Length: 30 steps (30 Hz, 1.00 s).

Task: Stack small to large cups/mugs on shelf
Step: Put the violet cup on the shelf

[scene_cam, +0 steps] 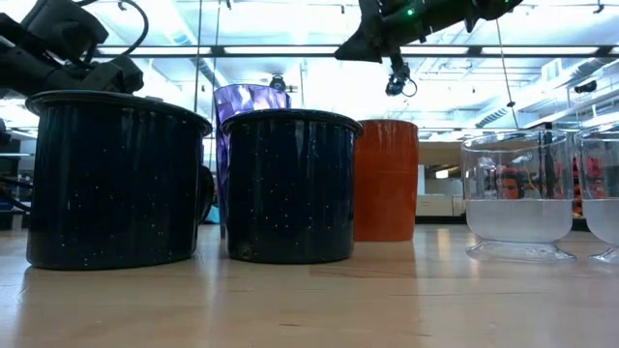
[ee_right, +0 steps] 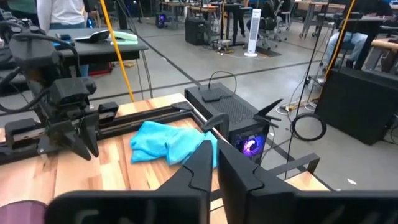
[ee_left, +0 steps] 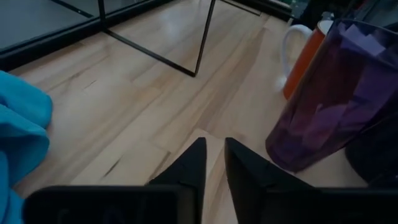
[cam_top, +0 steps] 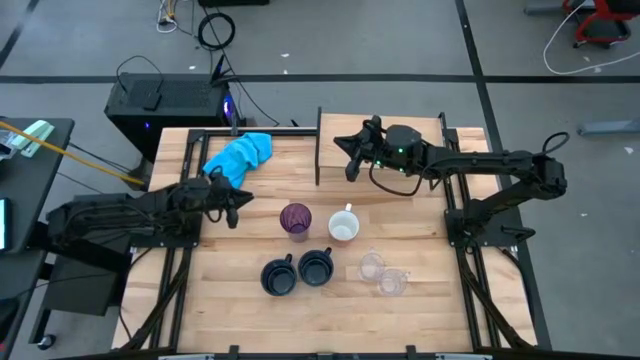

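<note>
Purple tumbler translucent, faceted; navy mugs speckled enamel.

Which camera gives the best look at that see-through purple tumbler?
The high view: the translucent purple tumbler shows whole and unblocked. The low view hides most behind a navy mug; the left wrist view crops it; the right wrist view shows a sliver.

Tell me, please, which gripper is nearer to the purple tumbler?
The left. The left gripper sits just beside the purple tumbler, on its left in the high view. The right gripper is farther off, raised toward the table's far edge.
</note>
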### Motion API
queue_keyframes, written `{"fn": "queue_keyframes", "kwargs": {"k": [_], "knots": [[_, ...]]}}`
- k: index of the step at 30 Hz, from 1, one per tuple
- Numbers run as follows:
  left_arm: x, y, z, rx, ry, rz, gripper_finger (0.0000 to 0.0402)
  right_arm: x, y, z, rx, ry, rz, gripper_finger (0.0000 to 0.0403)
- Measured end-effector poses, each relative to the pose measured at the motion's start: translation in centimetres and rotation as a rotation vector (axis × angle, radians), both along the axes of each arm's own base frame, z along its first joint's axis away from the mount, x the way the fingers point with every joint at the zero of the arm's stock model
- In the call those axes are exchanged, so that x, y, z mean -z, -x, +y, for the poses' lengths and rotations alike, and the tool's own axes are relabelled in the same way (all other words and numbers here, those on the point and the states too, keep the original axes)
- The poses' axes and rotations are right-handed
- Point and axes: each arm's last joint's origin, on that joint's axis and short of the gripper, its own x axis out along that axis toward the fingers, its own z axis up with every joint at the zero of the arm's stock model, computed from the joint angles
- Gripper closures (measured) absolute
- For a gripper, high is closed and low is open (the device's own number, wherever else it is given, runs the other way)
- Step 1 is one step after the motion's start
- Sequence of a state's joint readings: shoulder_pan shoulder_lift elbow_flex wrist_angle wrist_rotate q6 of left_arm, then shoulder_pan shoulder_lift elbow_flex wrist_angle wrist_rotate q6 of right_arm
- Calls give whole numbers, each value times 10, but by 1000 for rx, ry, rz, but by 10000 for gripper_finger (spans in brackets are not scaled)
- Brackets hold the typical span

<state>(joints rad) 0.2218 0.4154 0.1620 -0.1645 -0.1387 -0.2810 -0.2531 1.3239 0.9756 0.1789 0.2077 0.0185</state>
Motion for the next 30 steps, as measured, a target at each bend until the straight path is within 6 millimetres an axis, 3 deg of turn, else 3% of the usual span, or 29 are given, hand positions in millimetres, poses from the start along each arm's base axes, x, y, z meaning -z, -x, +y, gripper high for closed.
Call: {"fn": "queue_keyframes", "kwargs": {"k": [7,12,24,30], "knots": [[-2,-1,0,17,-34,23,267,-5,-1,0,-1,-42,-12,296],[-2,-1,1,23,-82,40,245,-12,-6,-2,-16,-48,-32,265],[-3,0,4,-43,-190,69,269,-31,-48,-14,-52,-85,135,262],[-3,0,4,-42,-190,69,280,-30,-61,-18,-77,-82,178,253]]}}
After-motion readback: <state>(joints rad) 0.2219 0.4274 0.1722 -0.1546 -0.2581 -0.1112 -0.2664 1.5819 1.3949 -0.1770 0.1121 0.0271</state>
